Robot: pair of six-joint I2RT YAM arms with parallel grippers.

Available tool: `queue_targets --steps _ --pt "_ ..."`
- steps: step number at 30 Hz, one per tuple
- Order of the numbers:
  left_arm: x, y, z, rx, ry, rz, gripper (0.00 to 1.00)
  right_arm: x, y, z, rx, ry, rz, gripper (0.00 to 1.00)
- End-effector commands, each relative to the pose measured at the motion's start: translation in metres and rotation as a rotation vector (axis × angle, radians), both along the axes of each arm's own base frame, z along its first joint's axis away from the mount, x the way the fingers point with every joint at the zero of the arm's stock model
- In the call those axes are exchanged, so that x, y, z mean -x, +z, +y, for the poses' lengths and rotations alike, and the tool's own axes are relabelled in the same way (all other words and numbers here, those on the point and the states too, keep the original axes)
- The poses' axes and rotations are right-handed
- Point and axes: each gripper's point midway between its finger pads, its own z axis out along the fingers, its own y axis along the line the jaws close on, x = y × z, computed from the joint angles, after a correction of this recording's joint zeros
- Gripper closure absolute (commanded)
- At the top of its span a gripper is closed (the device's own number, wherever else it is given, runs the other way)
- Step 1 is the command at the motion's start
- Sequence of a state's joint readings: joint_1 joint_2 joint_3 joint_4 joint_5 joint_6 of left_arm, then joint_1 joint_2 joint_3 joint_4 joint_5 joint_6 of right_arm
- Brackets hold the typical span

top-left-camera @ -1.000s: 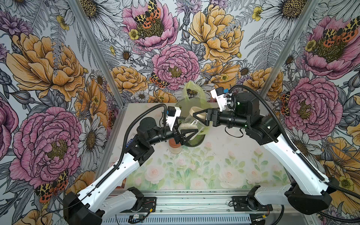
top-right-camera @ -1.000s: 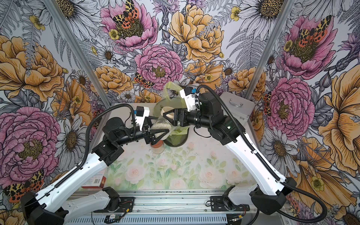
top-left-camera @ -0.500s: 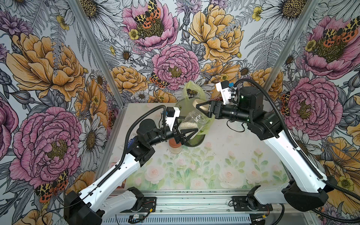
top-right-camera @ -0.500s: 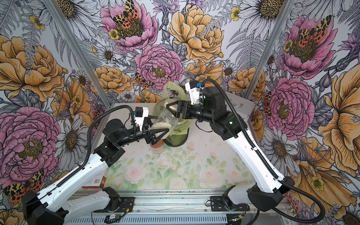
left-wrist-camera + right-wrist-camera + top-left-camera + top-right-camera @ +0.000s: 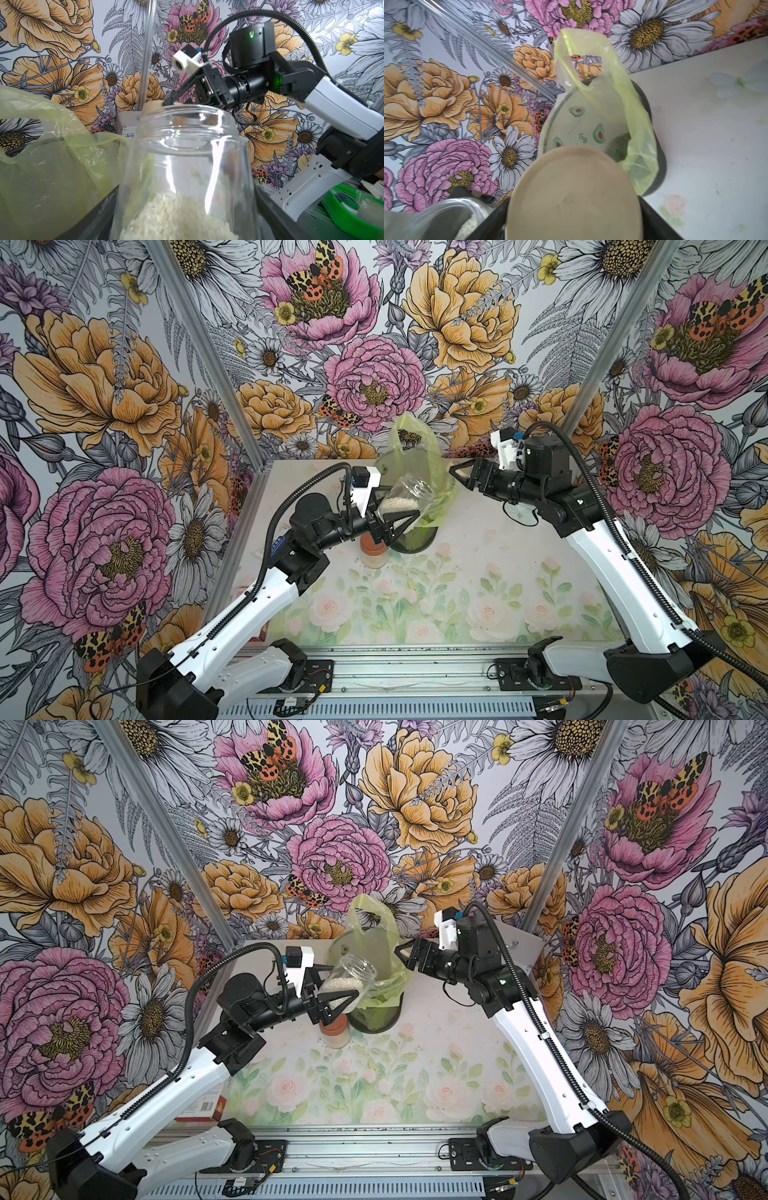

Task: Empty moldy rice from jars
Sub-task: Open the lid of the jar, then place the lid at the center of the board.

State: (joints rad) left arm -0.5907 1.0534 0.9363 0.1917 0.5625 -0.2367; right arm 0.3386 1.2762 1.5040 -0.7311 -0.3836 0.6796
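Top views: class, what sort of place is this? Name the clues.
Probably a staged robot test booth: printed floral walls, two arms bolted to a metal rail, a lined bin.

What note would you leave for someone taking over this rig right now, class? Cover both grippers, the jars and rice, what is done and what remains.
Left gripper: shut on the open jar, tilted with its mouth toward the bin; the rice lies inside the jar.
Right gripper: shut on the beige lid, raised beside the bin.
The capped jar, orange lid on, stands on the table by the bin.
Done: one lid off.
Left: pour the rice into the bag, then open and empty the capped jar.
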Motion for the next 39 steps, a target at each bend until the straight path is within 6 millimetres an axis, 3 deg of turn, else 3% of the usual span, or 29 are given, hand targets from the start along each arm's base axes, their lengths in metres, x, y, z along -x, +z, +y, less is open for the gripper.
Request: queue_targets --steps 1,6,14,23,31,39 --pt "0.004 0.051 0.015 0.099 0.046 -0.134 1.00 0.005 -0.016 -0.025 0.050 -0.070 0.000 0.27" --pt "-0.003 0.054 0.018 0.102 0.060 -0.128 1.00 0.006 -0.060 -0.053 0.110 -0.160 0.072 0.27" --pt "-0.019 0.058 0.021 0.112 0.093 -0.109 1.00 0.011 -0.153 -0.111 0.274 -0.408 0.252 0.27" --pt "-0.029 0.060 0.019 0.112 0.084 -0.097 1.00 0.022 -0.234 -0.147 0.442 -0.552 0.391 0.25" --pt "-0.034 0.063 0.016 0.116 0.071 -0.085 1.00 0.029 -0.289 -0.158 0.518 -0.575 0.518 0.23" --pt "-0.036 0.065 0.015 0.119 0.065 -0.077 1.00 0.037 -0.329 -0.159 0.565 -0.546 0.616 0.20"
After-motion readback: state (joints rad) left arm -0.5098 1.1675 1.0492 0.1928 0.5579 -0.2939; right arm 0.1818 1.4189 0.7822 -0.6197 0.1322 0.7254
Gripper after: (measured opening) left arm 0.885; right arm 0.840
